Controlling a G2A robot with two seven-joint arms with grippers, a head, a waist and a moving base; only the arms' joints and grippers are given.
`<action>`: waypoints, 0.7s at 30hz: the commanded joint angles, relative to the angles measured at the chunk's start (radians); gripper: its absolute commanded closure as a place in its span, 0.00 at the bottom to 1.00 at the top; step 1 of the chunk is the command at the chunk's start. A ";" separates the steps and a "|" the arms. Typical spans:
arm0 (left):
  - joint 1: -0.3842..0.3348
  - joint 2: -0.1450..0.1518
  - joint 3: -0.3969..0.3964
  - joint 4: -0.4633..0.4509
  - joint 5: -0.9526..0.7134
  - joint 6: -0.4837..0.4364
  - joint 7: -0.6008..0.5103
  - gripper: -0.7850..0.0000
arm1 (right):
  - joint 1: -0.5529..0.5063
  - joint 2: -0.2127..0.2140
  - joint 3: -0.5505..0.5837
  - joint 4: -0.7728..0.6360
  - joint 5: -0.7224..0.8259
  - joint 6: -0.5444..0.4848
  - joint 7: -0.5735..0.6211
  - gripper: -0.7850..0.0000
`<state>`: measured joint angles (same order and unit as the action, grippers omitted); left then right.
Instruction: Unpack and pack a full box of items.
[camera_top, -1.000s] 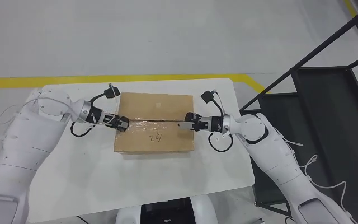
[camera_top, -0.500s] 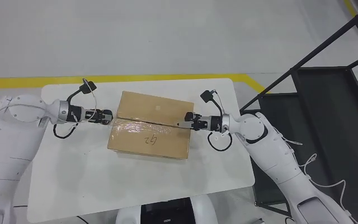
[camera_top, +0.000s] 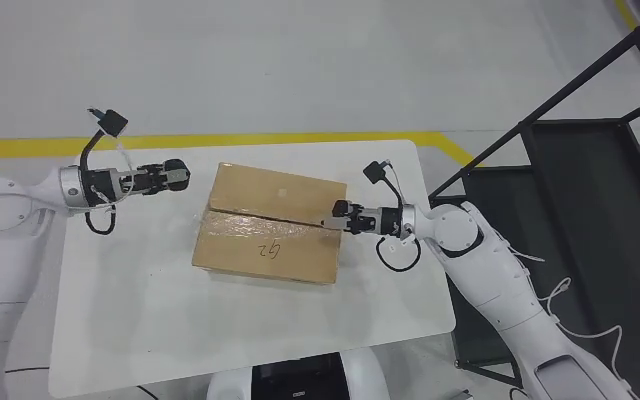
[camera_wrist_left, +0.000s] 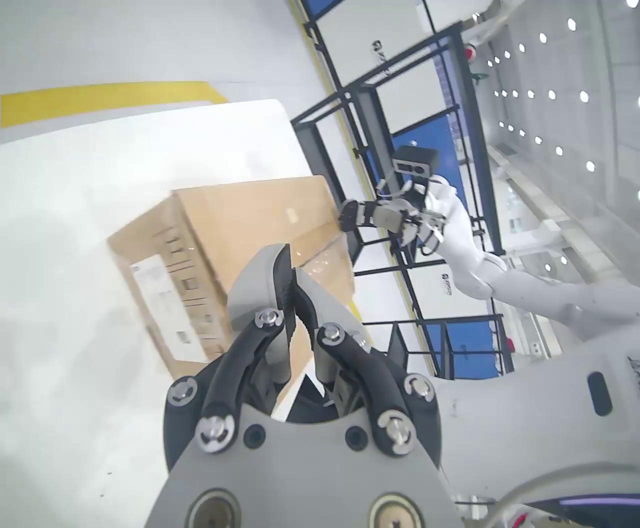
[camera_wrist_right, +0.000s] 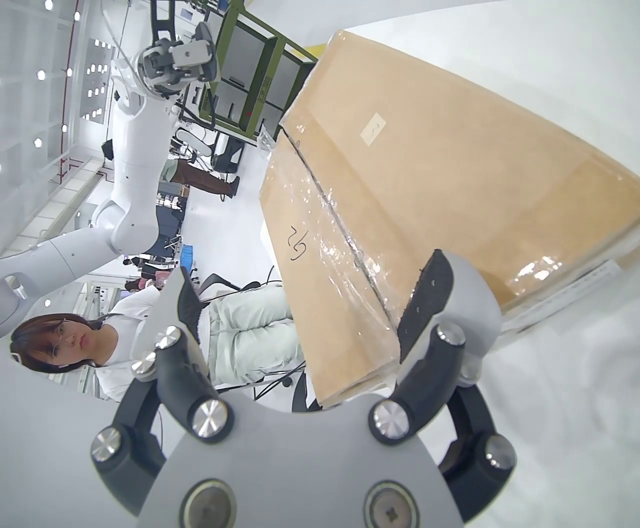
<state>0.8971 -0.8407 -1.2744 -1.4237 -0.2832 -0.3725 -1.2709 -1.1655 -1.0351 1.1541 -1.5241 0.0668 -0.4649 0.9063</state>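
The box (camera_top: 290, 200) is set on the table (camera_top: 130, 300). The right pincer (camera_top: 334, 218) is spread wide at its taped end, nothing held. The left pincer (camera_wrist_left: 288, 272) is pinched together, empty, apart from the box. A scribbled number is seen on top, 1 label (camera_wrist_left: 165, 310) on a side.

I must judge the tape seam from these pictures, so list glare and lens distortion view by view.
Top view: even light, mild sheen on the clear packing tape along the brown cardboard box seam. Right wrist view: strong glints on that tape; box edges bow. Left wrist view: the black metal frame bars curve.
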 joint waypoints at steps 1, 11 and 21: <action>0.005 -0.005 0.036 -0.045 -0.005 0.015 -0.019 1.00 | -0.008 0.002 0.007 -0.015 0.024 -0.018 0.007 0.00; -0.108 -0.074 0.298 0.043 0.036 0.033 0.003 1.00 | -0.094 0.032 0.125 -0.082 0.194 -0.131 0.120 0.00; -0.226 -0.131 0.423 0.272 0.094 0.062 0.045 1.00 | -0.136 0.045 0.180 -0.066 0.198 -0.108 0.114 0.00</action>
<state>0.6780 -0.9700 -0.8533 -1.1694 -0.1988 -0.3093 -1.2241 -1.2995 -0.9902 1.3329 -1.5905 0.2655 -0.5748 1.0210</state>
